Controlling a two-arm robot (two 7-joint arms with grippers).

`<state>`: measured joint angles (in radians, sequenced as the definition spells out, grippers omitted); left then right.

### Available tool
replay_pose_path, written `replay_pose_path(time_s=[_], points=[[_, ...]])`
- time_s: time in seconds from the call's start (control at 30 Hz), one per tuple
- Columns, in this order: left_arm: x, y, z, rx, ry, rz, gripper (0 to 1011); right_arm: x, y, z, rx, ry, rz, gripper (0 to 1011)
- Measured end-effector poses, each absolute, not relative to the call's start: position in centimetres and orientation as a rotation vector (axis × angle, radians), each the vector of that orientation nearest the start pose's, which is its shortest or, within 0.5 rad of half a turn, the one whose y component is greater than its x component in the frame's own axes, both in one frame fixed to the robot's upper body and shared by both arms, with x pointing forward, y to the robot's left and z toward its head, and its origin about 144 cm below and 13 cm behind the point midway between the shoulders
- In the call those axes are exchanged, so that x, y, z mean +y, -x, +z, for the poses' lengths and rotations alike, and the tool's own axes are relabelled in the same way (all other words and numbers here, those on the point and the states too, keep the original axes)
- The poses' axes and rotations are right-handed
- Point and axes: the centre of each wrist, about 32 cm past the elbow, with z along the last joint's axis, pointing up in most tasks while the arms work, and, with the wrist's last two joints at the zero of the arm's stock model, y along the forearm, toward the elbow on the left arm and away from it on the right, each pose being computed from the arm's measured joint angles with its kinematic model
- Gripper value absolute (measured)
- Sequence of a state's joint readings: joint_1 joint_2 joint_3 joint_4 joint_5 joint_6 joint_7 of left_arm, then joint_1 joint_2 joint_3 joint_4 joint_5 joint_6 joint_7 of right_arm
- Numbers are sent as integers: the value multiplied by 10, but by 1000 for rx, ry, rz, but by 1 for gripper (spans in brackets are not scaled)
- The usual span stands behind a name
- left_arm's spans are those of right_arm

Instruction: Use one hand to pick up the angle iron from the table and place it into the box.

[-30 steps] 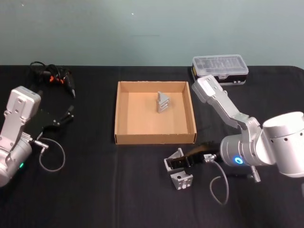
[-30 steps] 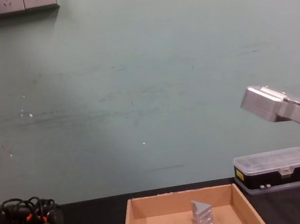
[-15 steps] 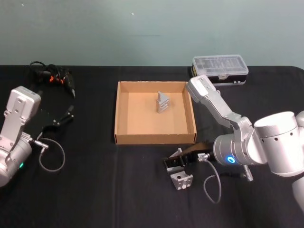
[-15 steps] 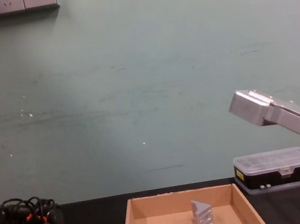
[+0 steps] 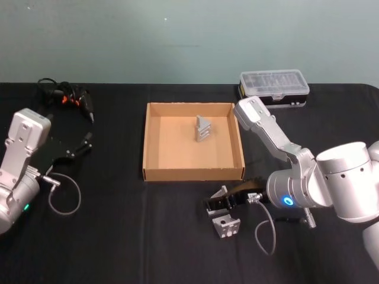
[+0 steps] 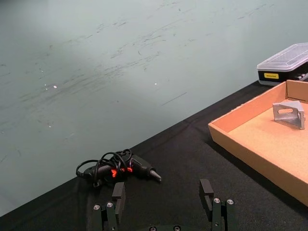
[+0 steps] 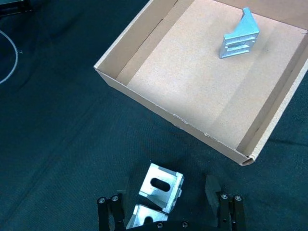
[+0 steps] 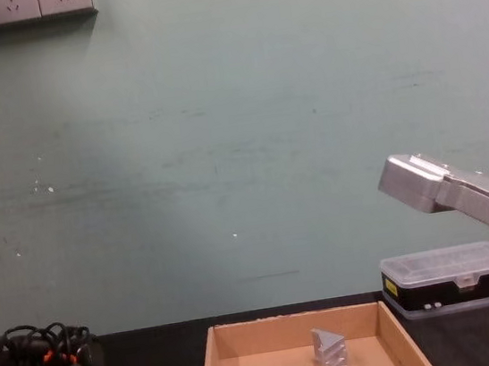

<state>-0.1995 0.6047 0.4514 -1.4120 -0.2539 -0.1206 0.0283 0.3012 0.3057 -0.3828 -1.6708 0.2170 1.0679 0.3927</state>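
Two silver angle irons lie on the black table [image 5: 118,236] in front of the box: one [image 5: 219,195] just ahead of my right gripper [image 5: 220,202], another [image 5: 226,226] nearer me. In the right wrist view the right gripper [image 7: 166,186] is open and low, with one angle iron [image 7: 161,186] between its black fingers [image 7: 211,186], apart from both. A further angle iron [image 5: 203,128] stands inside the tan cardboard box [image 5: 193,173], as seen in the chest view [image 8: 329,352] too. My left gripper [image 5: 77,148] is parked open at the far left.
A black case with a clear lid [image 5: 274,83] sits behind the box's right corner. A black and orange tool with coiled cable [image 5: 65,97] lies at the back left. Loose grey cables [image 5: 265,228] trail from both wrists on the table.
My right arm swung a little left toward the table's angle iron, then eased back slightly; its gripper stays open around that piece. The left arm has not moved.
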Motion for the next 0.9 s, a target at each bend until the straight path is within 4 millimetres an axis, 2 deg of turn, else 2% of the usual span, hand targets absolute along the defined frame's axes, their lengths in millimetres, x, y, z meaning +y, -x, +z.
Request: replay_pose_path(time_s=[0.3,0.4,0.53,0.57,0.73,0.9], points=[[310,-489,1140,-285,-304,1248,1011,-193,-506,1243,472,701,-839,1003],[310,-489,1140,-285,-304,1248,1011,-193,-506,1244,472,701,-839,947],[310,-489,1140,-285,-304,1248,1011,-193,-506,1244,472,701,-838,864],[310,-489,1140,-285,-304,1248,1011,-193,-506,1244,472,701,-838,805],[310,-489,1140,-285,-304,1248,1011,-193,-506,1244,472,701,-837,682],[310,-489,1140,-285,-304,1248,1011,-193,-506,1244,472,702,-837,490]])
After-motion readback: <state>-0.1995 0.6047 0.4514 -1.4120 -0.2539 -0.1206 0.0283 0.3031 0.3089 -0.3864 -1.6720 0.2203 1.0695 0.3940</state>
